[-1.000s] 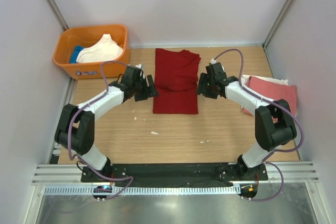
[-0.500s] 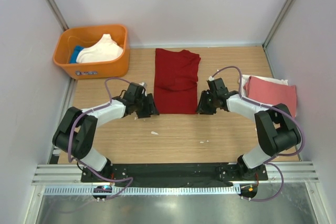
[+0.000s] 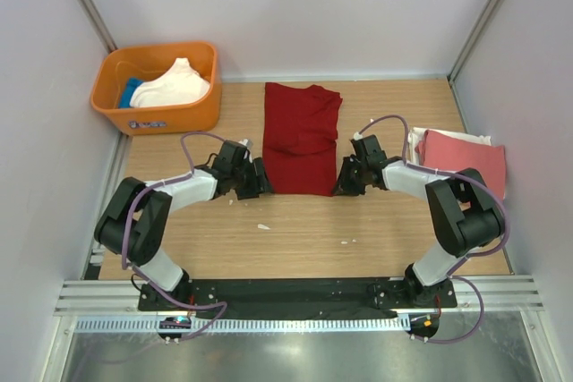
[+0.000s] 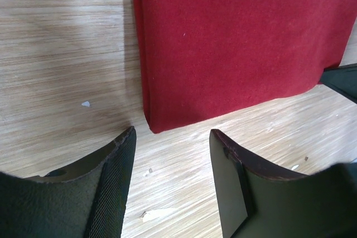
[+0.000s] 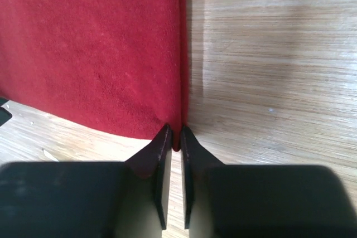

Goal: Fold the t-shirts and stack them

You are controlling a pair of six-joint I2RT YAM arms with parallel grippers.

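Observation:
The dark red t-shirt (image 3: 301, 136) lies folded into a long rectangle in the middle of the wooden table. My left gripper (image 3: 260, 178) hangs low at its near left corner, open; in the left wrist view (image 4: 172, 132) that corner (image 4: 153, 124) lies just ahead of the fingertips, with only bare wood between the fingers. My right gripper (image 3: 343, 183) is at the near right corner. In the right wrist view (image 5: 175, 132) its two fingers are pinched on the red shirt's (image 5: 95, 48) folded right edge. A salmon-pink t-shirt (image 3: 466, 158) rests folded on a white one (image 3: 416, 136) at the right.
An orange plastic tub (image 3: 157, 118) stands at the back left with a cream-white shirt (image 3: 175, 85) and a blue one (image 3: 131, 91) inside. Small white scraps (image 3: 263, 226) lie on the wood near the front. Walls enclose the table on both sides and at the back.
Both grippers slid toward me along the red shirt's sides, down to its near corners. The right jaws closed onto the right corner; the left jaws narrowed a little and stay open.

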